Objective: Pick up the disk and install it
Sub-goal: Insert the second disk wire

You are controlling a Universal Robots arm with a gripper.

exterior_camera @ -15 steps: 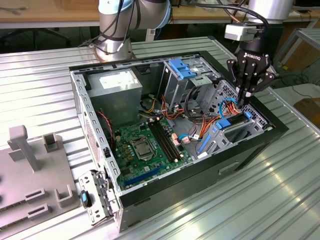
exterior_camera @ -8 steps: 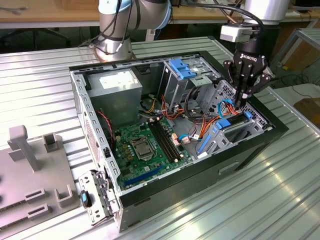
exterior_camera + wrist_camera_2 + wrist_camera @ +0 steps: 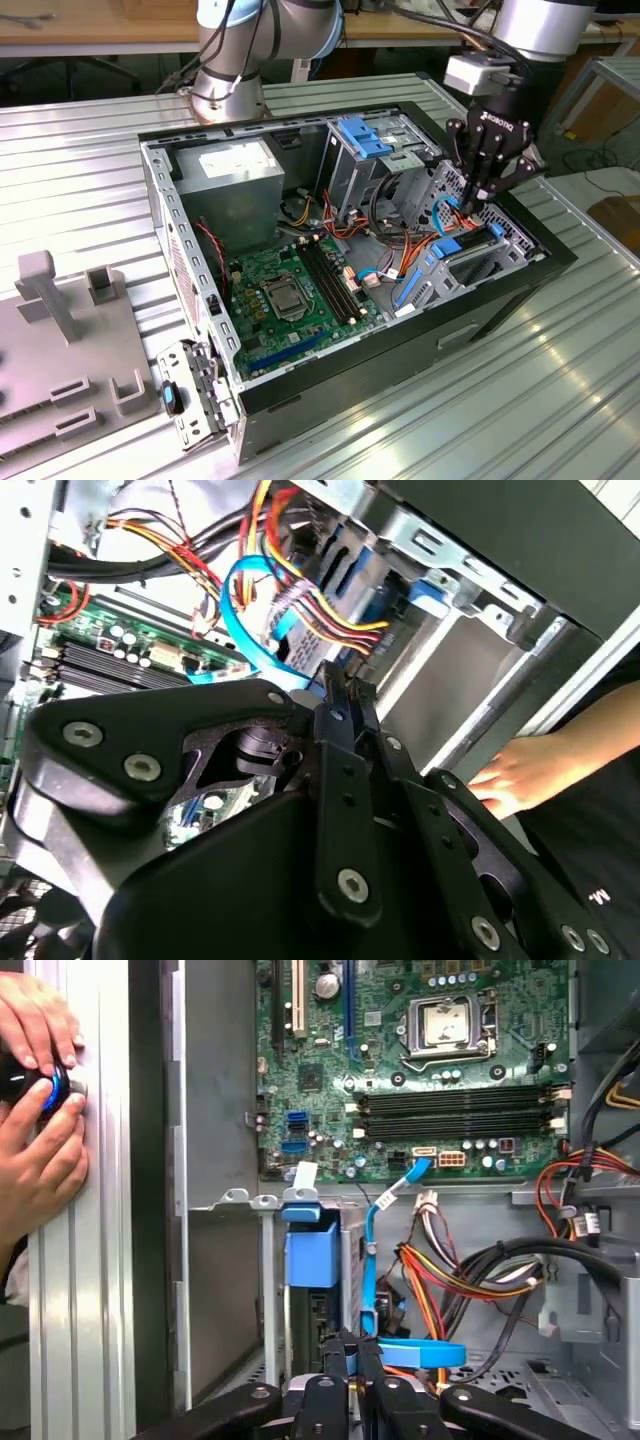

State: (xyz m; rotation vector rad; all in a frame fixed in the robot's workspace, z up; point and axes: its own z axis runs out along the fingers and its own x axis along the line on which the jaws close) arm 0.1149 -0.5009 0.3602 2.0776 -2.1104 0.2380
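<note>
Gripper [image 3: 350, 1345], black linkage, cut off by the frame edge in both wrist views. Fingers are drawn together with the blue flat cable between them. In the exterior view the gripper [image 3: 476, 203] reaches down into the computer case [image 3: 400, 350] at the exterior view's right end.

Disk [image 3: 310, 1260]: blue carrier frame and dark body, standing on edge in the metal bay just beside the fingertips. Its lower part is hidden behind the linkage, and contact between tips and disk cannot be made out. In the exterior view the disk [image 3: 448, 246] shows as a blue patch below the gripper, mostly masked by bay metal.

Blue flat cable [image 3: 420, 1352]: looped at the fingertips, among red, yellow and orange wire bundles. The same cable [image 3: 240, 620] curves beyond the tips in the second wrist view.

Motherboard [image 3: 290, 285]: green, on the case floor, toward the exterior view's left of the bay.

Power supply [image 3: 235, 175]: grey box, far corner of the case.

Blue latch piece [image 3: 362, 138]: on top of the grey drive cage, far side.

Person's hands [image 3: 40, 1110]: on the ribbed table [image 3: 520, 400] outside the case wall, wrapped round a small dark object with a blue ring, largely covered. One hand [image 3: 520, 775] appears in the second wrist view.

Grey fixture plate [image 3: 60, 350]: near corner at the exterior view's left, cut off by the edge.
</note>
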